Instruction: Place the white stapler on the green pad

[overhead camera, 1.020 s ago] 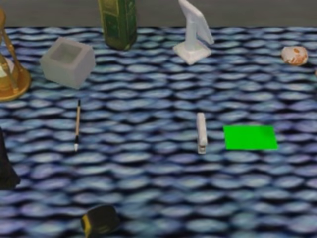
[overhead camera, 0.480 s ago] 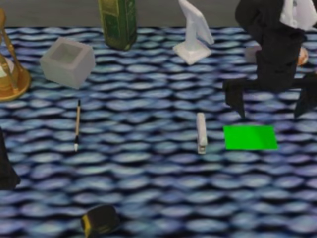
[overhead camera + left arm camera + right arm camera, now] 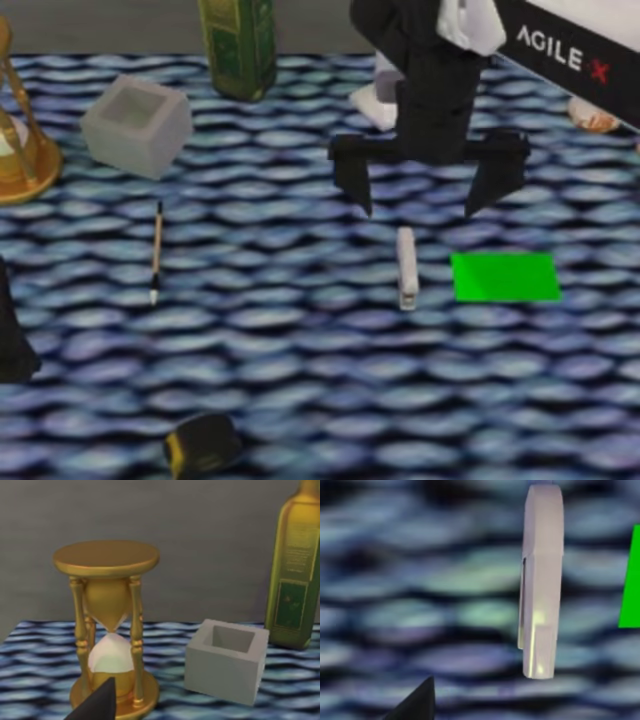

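Observation:
The white stapler point(image 3: 406, 267) lies flat on the blue woven cloth, just left of the green pad point(image 3: 505, 277). My right gripper point(image 3: 420, 208) hangs open above the cloth, slightly behind the stapler, its two black fingertips point(image 3: 357, 190) spread wide to either side. Through the right wrist camera the stapler point(image 3: 541, 580) runs lengthwise, with an edge of the green pad point(image 3: 631, 577) beside it and one dark fingertip point(image 3: 417, 702) showing. My left arm is parked at the left edge point(image 3: 12, 340); one of its fingertips point(image 3: 97, 705) shows.
A gold hourglass point(image 3: 15, 140), grey open cube point(image 3: 137, 123) and dark green bottle point(image 3: 238, 42) stand at the back left. A pen point(image 3: 156, 250) lies left of centre. A white stand point(image 3: 378, 100) is behind my right gripper. A black-yellow object point(image 3: 200, 445) sits in front.
My right arm has swept in from the back right toward the left and now hovers with its open fingers just behind the stapler. Stapler and pad have not moved.

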